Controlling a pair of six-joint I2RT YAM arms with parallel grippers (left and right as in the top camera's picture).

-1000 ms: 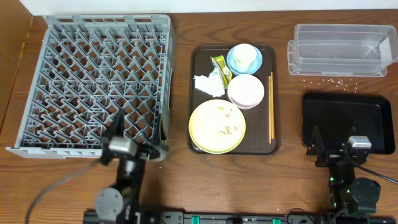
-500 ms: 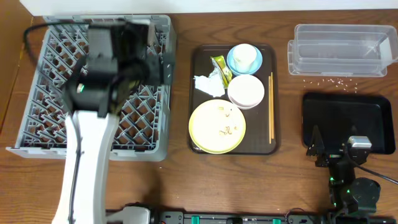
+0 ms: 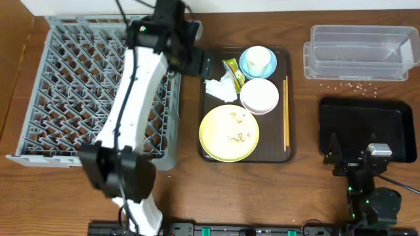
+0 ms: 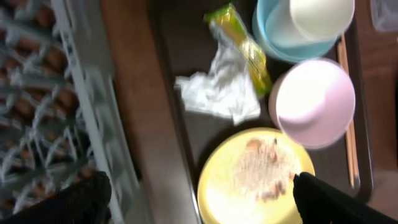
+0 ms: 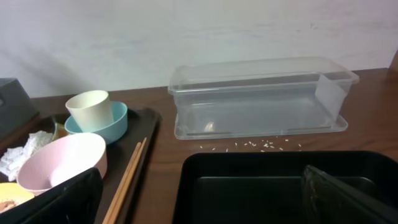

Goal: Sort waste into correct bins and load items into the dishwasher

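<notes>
My left gripper [image 3: 200, 64] [image 4: 199, 208] is open and empty, above the brown tray's left edge beside the grey dish rack [image 3: 79, 85]. On the tray lie a crumpled napkin [image 3: 220, 88] [image 4: 217, 93], a green-yellow wrapper [image 3: 233, 72] [image 4: 242, 37], a white cup [image 3: 258, 59] in a light blue bowl [image 3: 246, 65], a pink bowl [image 3: 260, 96], a yellow plate [image 3: 228, 133] [image 4: 255, 180] with crumbs, and chopsticks [image 3: 286, 111]. My right gripper [image 3: 341, 154] [image 5: 205, 205] is open and empty over the near end of the black tray [image 3: 367, 128] [image 5: 267, 180]. The clear tub [image 3: 357, 52] [image 5: 261, 99] stands behind it.
The brown serving tray [image 3: 244, 159] sits mid-table between the rack and the bins. Rice-like crumbs [image 3: 348, 83] are scattered on the wood in front of the clear tub. My left arm stretches across the rack's right side.
My left arm has swung from the table's front edge up across the rack to the brown tray's left side. The right arm has not moved.
</notes>
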